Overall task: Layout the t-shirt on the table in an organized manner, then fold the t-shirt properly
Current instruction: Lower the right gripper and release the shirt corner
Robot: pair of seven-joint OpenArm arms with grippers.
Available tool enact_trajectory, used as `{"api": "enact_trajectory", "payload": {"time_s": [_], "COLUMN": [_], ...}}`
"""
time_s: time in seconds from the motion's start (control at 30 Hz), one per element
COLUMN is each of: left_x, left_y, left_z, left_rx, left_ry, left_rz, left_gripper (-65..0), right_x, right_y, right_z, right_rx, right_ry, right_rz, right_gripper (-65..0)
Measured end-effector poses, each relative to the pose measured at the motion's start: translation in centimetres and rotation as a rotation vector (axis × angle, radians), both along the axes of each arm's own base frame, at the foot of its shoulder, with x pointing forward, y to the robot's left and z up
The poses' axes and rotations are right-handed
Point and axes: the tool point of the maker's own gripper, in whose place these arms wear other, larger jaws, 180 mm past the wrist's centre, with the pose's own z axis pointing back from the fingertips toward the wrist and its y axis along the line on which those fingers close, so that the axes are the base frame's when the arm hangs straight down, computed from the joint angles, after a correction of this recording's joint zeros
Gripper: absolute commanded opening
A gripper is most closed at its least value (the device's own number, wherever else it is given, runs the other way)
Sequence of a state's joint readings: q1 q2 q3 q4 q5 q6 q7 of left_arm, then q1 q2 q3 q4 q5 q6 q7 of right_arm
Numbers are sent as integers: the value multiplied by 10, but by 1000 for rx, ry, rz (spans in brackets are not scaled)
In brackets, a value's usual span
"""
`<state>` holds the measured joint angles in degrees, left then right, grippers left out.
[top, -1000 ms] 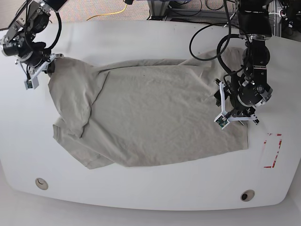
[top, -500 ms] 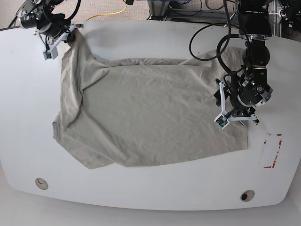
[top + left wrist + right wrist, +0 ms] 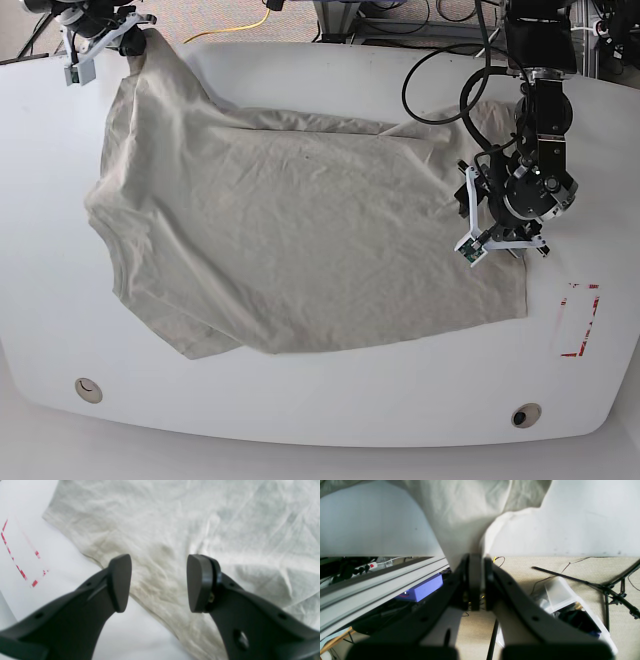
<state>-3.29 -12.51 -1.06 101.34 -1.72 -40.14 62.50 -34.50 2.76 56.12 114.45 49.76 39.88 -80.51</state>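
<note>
- T-shirt (image 3: 300, 240) lies mostly spread on the table (image 3: 330, 410), covering the middle; wrinkled, not flat yet.
- Right gripper (image 3: 480, 580), at the base view's top-left corner, is clamped on a bit of the shirt's fabric, holding it stretched up and out to the table's far edge; cloth runs taut from the pinch down to the body.
- Left gripper (image 3: 157, 582) hangs over the shirt's edge near the red-outlined mark (image 3: 578, 320), jaws apart, nothing between them. The tips don't touch the cloth.
- One side near the front-left looks doubled under, w/ a loose flap.
- Judgement: still in layout stage, approx. halfway thru it. Body is open, but the held part isn't laid down and the creases aren't smoothed.
- Left to do: set the pulled part flat, straighten the doubled side, then all folds. No fold begun yet.
</note>
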Motion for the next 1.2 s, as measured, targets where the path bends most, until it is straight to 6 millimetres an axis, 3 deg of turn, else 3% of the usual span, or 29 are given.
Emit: {"api": "enact_trajectory", "payload": {"time_s": [0.1, 0.3, 0.4, 0.7, 0.83, 1.0, 1.2], "left_x": [1, -4, -9, -10, -16, -20, -17], "left_y": [-4, -12, -10, -9, -9, -10, -17], "left_z": [0, -5, -9, -10, -14, -12, 0], "left_rx": [-9, -36, -28, -26, -28, -18, -35], "left_ry": [0, 10, 24, 27, 40, 38, -7], "left_rz": [3, -6, -4, -3, -4, -7, -21], "left_gripper": [-332, -332, -332, -331, -329, -329, -331], "right_x": [-4, -10, -14, -24, 1, 58, 115], "right_y": [-5, -6, -7, -26, -31, -32, -7], "right_z": [1, 1, 0, 6, 11, 28, 41], "right_rx": [-10, -11, -3, -37, -48, -56, -18], "right_ry": [3, 20, 37, 50, -10, -156, -272], "right_rz": [-16, -21, -49, -139, -123, -70, 37], "right_gripper": [-590, -374, -296, -265, -265, -265, -268]}}
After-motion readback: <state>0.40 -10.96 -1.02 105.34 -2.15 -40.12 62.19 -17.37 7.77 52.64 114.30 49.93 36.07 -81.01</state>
